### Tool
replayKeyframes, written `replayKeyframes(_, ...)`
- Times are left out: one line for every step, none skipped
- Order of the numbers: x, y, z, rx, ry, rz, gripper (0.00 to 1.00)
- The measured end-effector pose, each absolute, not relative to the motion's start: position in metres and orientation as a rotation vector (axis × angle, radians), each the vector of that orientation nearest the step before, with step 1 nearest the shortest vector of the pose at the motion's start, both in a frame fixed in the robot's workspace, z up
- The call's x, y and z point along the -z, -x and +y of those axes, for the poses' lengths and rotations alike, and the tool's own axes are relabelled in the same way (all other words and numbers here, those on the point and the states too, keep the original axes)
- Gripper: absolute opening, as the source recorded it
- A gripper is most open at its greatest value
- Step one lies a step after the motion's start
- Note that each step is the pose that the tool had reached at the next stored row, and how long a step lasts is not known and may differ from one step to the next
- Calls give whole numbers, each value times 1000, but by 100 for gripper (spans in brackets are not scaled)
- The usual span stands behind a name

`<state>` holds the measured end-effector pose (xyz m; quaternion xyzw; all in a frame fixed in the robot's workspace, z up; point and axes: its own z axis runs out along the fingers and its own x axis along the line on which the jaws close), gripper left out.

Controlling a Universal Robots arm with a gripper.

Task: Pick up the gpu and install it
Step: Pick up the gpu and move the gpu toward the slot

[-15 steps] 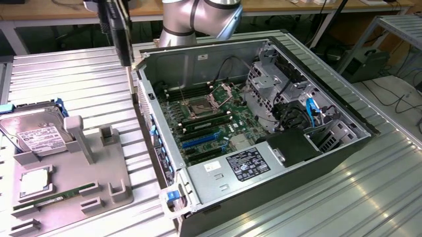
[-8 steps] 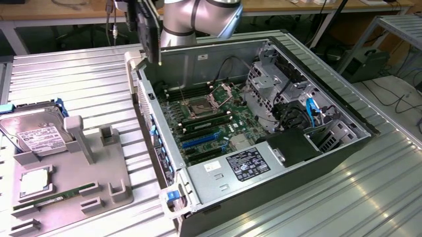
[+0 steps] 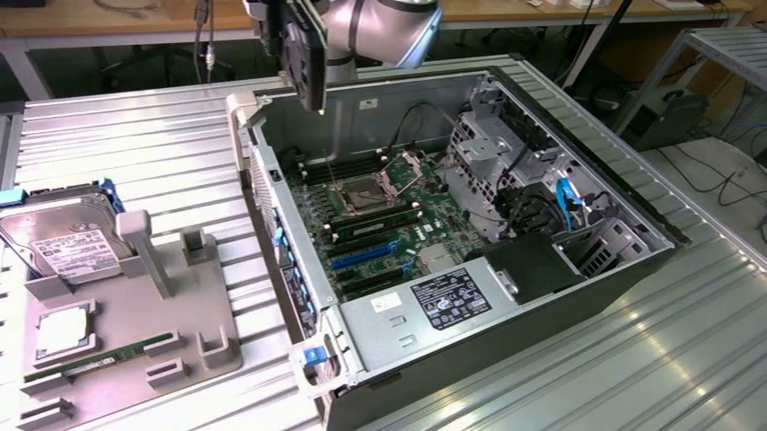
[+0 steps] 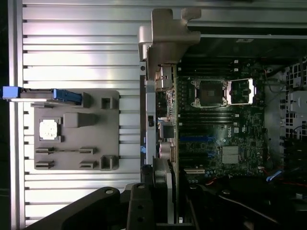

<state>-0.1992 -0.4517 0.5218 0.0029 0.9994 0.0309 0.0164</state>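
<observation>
Jaws clamped on the gpu [image 3: 311, 72], card hanging edge-down above the open computer case [image 3: 504, 359] on the bench [image 3: 144, 135].

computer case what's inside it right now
Motherboard with an open cpu socket, blue slots, power supply and drive cage. The gpu hangs above the computer case, not in it. Whatever lies under the power supply and cage is covered.

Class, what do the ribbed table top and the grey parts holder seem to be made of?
The table top is likely aluminium: bare ribbed metal with a bright sheen. The parts holder is probably plastic: matte, uniform grey, with moulded blocky posts.
</observation>
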Motion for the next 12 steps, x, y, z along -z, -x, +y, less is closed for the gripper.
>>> replayKeyframes(-522,196,-452,-96,-9,3107,29)
replayKeyframes(-522,193,-452,-96,-9,3107,29)
replayKeyframes(-522,190,-452,-96,-9,3107,29)
replayKeyframes(-522,187,-452,-96,-9,3107,29)
replayKeyframes(-522,184,-452,-96,-9,3107,29)
replayKeyframes(-521,181,-452,-96,-9,3107,29)
replayKeyframes(-521,179,-452,-96,-9,3107,29)
replayKeyframes(-521,176,-452,-96,-9,3107,29)
replayKeyframes(-521,174,-452,-96,-9,3107,29)
replayKeyframes(-521,171,-452,-96,-9,3107,29)
replayKeyframes(-521,167,-452,-96,-9,3107,29)
replayKeyframes(-520,161,-452,-96,-9,3107,29)
